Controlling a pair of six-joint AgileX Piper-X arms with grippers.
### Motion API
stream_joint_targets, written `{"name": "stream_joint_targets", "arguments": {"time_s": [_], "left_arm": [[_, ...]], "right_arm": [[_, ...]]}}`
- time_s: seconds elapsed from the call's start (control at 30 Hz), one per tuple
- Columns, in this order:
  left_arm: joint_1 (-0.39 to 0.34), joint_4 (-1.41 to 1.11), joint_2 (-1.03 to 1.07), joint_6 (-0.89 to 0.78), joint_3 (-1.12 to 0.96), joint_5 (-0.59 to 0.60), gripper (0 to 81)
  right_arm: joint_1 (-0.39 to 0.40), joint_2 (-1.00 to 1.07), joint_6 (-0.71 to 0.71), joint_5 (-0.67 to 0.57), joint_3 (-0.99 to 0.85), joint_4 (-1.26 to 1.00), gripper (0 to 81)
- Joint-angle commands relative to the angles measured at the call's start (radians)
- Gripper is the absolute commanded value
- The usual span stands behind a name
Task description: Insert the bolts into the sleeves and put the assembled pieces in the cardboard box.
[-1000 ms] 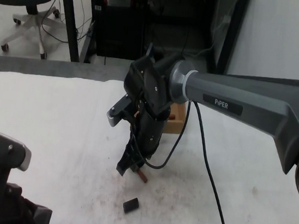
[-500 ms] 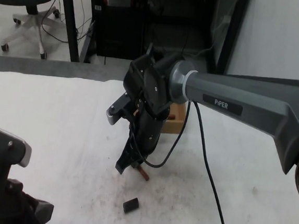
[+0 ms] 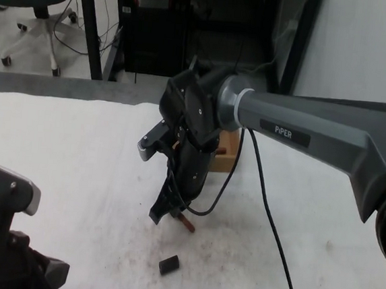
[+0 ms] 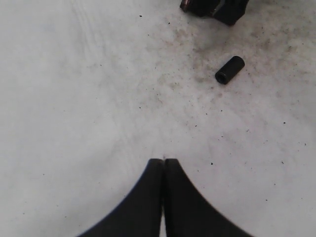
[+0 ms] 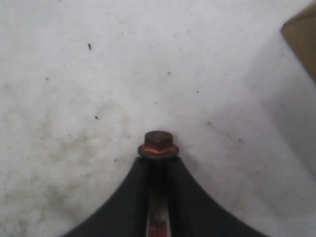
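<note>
Stretched over the white bench (image 3: 57,146) on the right arm (image 3: 315,138), just before the cardboard box (image 3: 227,159), with the right gripper (image 5: 158,160) clamped on a copper bolt (image 5: 158,143). At the bench's near side, with the left gripper (image 4: 164,163) pressed shut on nothing. Loose on the bench near the bolt, as a black sleeve (image 4: 230,69)

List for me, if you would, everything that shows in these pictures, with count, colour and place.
bolt: one, copper-coloured, clamped in the right gripper, head past the fingertips.
sleeve: one, black, lying on its side on the bench, apart from both grippers.
cardboard box: one, brown, on the bench behind the right arm.
bench: one, white, speckled with dark stains near the sleeve.
cable: one, black, hanging from the right arm.
office chair: one, dark, on the floor beyond the bench.
right gripper: black, shut on the bolt.
left gripper: black, shut, empty, over bare bench.
</note>
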Motion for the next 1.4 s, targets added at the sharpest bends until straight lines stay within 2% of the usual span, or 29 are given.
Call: {"name": "stream_joint_targets", "arguments": {"time_s": [0.0,0.3,0.4,0.5,0.57,0.63,0.83,1.03,1.2,1.3,1.37], "left_arm": [[-0.001,-0.012,-0.010,0.009,0.002,0.008,0.3],[-0.001,-0.012,-0.010,0.009,0.002,0.008,0.3],[-0.001,-0.012,-0.010,0.009,0.002,0.015,0.3],[-0.001,-0.033,-0.010,0.043,0.002,0.127,0.3],[-0.001,-0.086,-0.001,0.099,0.002,0.275,0.3],[-0.001,-0.158,0.021,0.105,0.002,0.371,0.3],[-0.004,-0.213,0.218,0.106,-0.062,0.383,0.3],[-0.046,-0.202,0.539,0.127,-0.238,0.472,0.3],[-0.117,-0.064,0.770,0.256,-0.462,0.440,0.3],[-0.175,0.030,0.851,0.366,-0.579,0.267,0.3],[-0.207,0.066,0.883,0.422,-0.634,0.192,0.3]], "right_arm": [[-0.006,-0.064,0.008,-0.017,-0.028,-0.027,0.8],[-0.006,-0.137,0.008,-0.017,-0.033,-0.068,0.8],[-0.008,-0.182,0.067,-0.017,-0.033,-0.066,0.8],[-0.027,-0.263,0.184,-0.090,-0.033,-0.117,0.8],[-0.053,-0.335,0.252,-0.134,-0.033,-0.165,0.8],[-0.086,-0.402,0.278,-0.152,-0.031,-0.191,0.8],[-0.192,-0.616,0.272,-0.222,-0.029,-0.106,0.8],[-0.295,-0.819,0.199,-0.271,0.067,-0.062,0.8],[-0.401,-0.994,0.204,-0.319,0.258,-0.062,0.8],[-0.468,-1.109,0.204,-0.360,0.376,-0.062,0.8],[-0.515,-1.183,0.204,-0.388,0.451,-0.062,0.8]]}}
